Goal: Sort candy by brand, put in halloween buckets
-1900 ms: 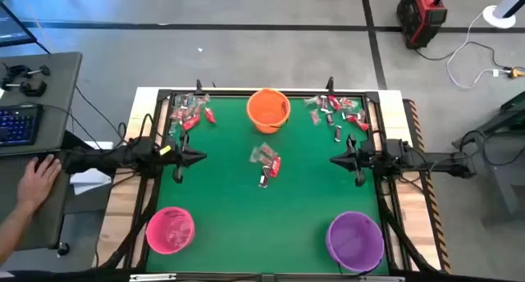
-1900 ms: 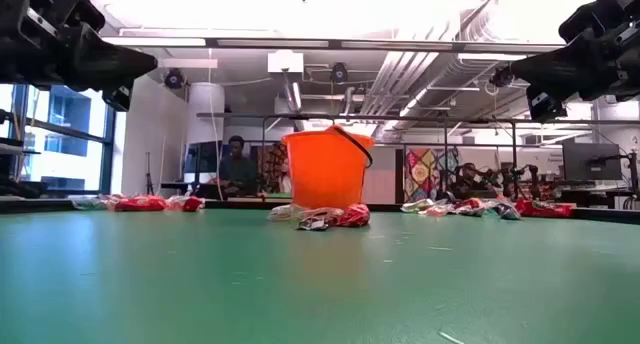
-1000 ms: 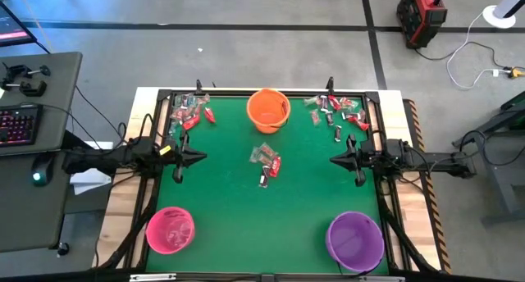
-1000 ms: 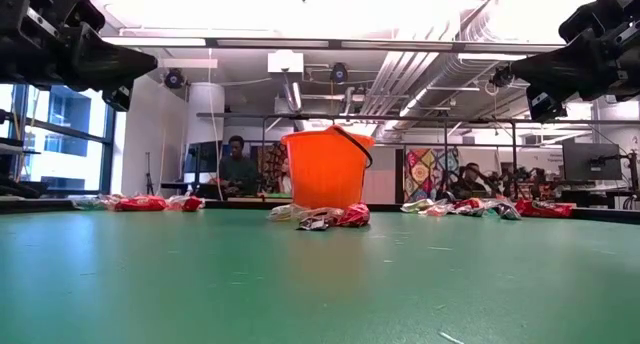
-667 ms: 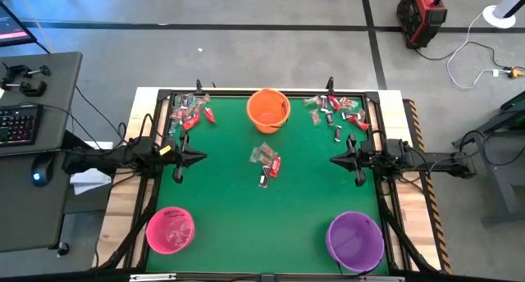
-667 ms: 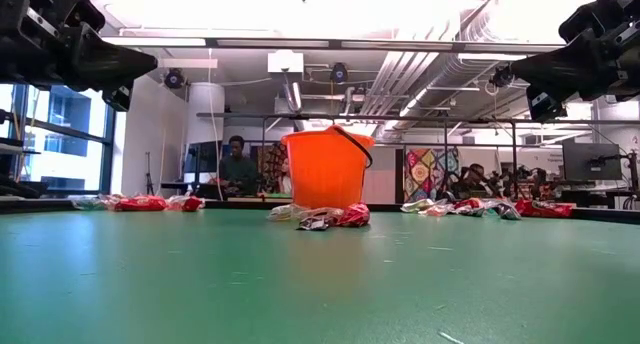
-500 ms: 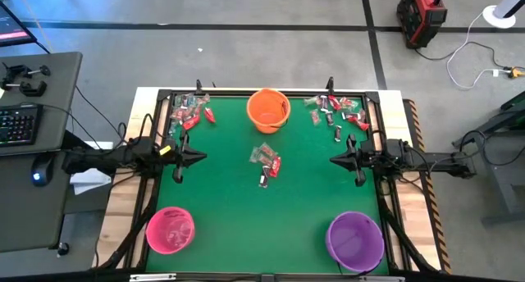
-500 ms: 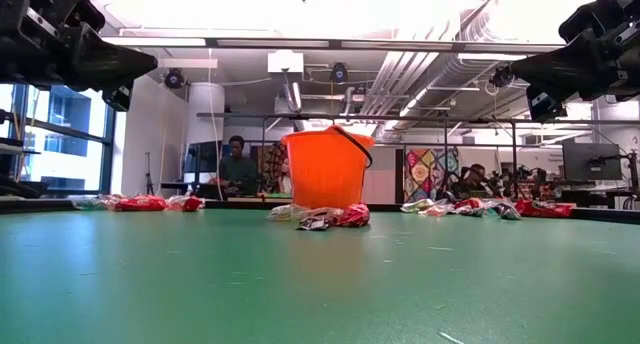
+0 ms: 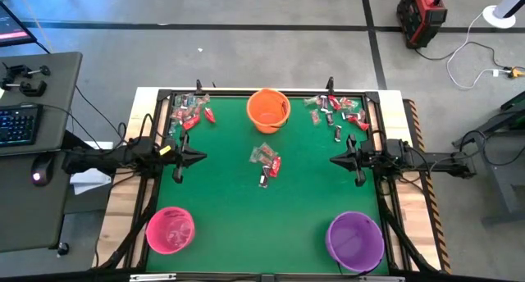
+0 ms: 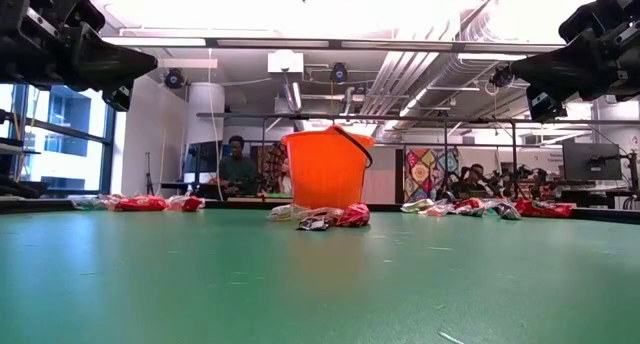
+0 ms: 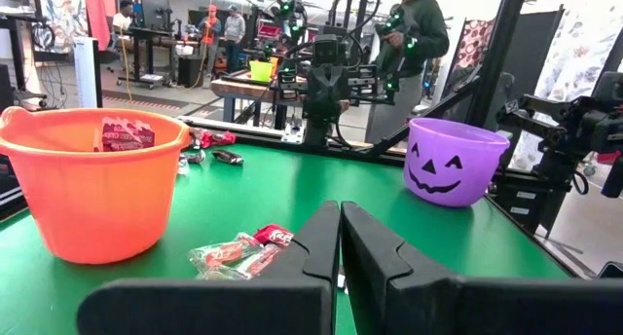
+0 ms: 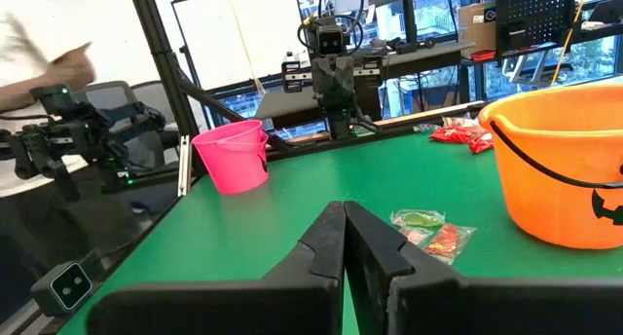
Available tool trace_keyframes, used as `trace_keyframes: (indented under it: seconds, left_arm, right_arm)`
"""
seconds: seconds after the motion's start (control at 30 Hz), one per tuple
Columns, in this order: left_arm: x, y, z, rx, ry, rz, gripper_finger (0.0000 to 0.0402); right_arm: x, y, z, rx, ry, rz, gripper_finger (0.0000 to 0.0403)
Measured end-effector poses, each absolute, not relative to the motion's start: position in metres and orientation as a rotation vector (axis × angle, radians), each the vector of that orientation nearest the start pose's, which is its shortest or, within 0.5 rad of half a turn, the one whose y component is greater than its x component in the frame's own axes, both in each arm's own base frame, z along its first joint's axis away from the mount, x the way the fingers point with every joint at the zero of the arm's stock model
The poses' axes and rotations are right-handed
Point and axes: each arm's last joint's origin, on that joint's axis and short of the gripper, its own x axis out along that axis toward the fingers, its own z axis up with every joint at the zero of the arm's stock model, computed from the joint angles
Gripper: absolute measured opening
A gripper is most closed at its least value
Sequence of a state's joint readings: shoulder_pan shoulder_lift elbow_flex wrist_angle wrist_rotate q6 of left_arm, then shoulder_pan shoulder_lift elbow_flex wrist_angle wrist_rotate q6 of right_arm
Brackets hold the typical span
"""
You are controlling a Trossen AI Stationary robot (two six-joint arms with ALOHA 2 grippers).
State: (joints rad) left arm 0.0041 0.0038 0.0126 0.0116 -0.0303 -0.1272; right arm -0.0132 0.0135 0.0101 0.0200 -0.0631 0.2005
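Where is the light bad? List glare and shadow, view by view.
Low view: the ceiling lights blow out to white, so the left end effector and right end effector show as dark silhouettes; the orange bucket is well lit. High view: even light, faint shadows on the green table. Right wrist view: glare behind the pink bucket.

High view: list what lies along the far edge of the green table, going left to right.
Left pile of small wrapped candy → round orange plastic bucket → right pile of small wrapped candy.
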Motion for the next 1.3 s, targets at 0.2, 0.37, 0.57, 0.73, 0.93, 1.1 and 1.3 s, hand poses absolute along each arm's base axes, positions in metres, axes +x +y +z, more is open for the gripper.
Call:
trace_keyframes:
  seconds: [0.2,0.37,0.57,0.73,0.93,1.1,1.3]
  left_arm:
    - [0.0971,0.0013,0.1687,-0.127,-0.023,0.033,0.0003]
    - [0.0971,0.0013,0.1686,-0.127,-0.023,0.033,0.0003]
    - [0.0971,0.0013,0.1686,-0.128,-0.023,0.033,0.0003]
    - [0.0971,0.0013,0.1687,-0.128,-0.023,0.033,0.0003]
    - [0.0971,0.0013,0.1686,-0.127,-0.022,0.033,0.0003]
    - [0.0971,0.0013,0.1687,-0.128,-0.023,0.033,0.0003]
    - [0.0971,0.0013,0.1687,-0.128,-0.023,0.033,0.0003]
  right_arm:
    - [0.0979,0.0005,0.1678,0.2,-0.011,0.051,0.0]
    - [0.0979,0.0005,0.1678,0.2,-0.011,0.051,0.0]
    - [0.0979,0.0005,0.1677,0.2,-0.011,0.051,0.0]
    - [0.0979,0.0005,0.1678,0.2,-0.011,0.051,0.0]
    - [0.0979,0.0005,0.1677,0.2,-0.011,0.051,0.0]
    - [0.0979,0.0005,0.1677,0.2,-0.011,0.051,0.0]
    - [0.0977,-0.0015,0.1731,0.266,-0.073,-0.01,0.0]
